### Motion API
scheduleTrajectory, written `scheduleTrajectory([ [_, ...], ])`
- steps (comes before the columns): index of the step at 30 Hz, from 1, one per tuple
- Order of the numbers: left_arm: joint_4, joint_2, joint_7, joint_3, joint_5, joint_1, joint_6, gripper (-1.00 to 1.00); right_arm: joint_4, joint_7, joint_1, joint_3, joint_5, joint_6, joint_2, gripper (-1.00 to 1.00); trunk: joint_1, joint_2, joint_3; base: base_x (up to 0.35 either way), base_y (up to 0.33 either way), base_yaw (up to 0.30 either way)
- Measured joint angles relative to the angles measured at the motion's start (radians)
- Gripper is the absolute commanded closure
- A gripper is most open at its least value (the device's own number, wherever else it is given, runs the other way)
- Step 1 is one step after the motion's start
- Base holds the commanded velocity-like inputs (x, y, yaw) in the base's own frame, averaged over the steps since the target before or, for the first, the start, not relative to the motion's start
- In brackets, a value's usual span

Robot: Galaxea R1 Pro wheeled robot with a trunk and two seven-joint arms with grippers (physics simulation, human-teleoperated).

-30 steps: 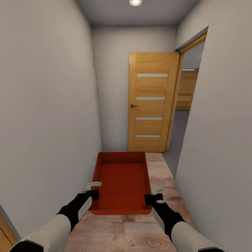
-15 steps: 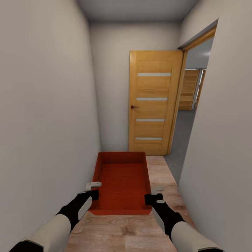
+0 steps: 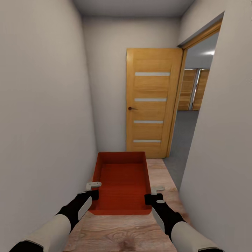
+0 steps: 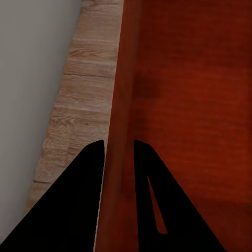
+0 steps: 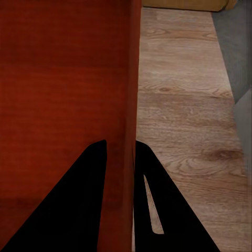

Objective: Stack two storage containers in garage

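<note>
I hold one orange-red storage container [image 3: 120, 182] in front of me, above a light wood plank floor, with its open top up. My left gripper [image 3: 93, 189] is shut on its left wall, and the left wrist view shows that wall [image 4: 119, 131] pinched between the two dark fingers. My right gripper [image 3: 154, 194] is shut on the right wall [image 5: 130, 105] in the same way. The container is empty inside. Beyond a doorway at the right lies the dark grey floor [image 3: 182, 133] of the garage.
I am in a narrow hallway with plain walls [image 3: 42, 115] close on both sides. An opened wooden door [image 3: 151, 101] stands ahead against the end wall. The doorway [image 3: 192, 105] at the right opens onto wooden plank doors [image 3: 196, 89] farther off.
The whole view has advanced down the hallway; the door and doorway look nearer and more of the room beyond shows. Both grippers keep the same hold on the container.
</note>
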Motion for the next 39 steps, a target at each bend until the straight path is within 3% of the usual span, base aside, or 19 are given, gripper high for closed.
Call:
scheduleTrajectory([
  [39,-0.001,0.000,-0.001,0.000,-0.002,0.000,0.000,1.00,0.001,0.000,0.000,0.000,0.000,-0.002,0.000,1.00,0.000,0.000,0.000,0.322,0.000,-0.009],
])
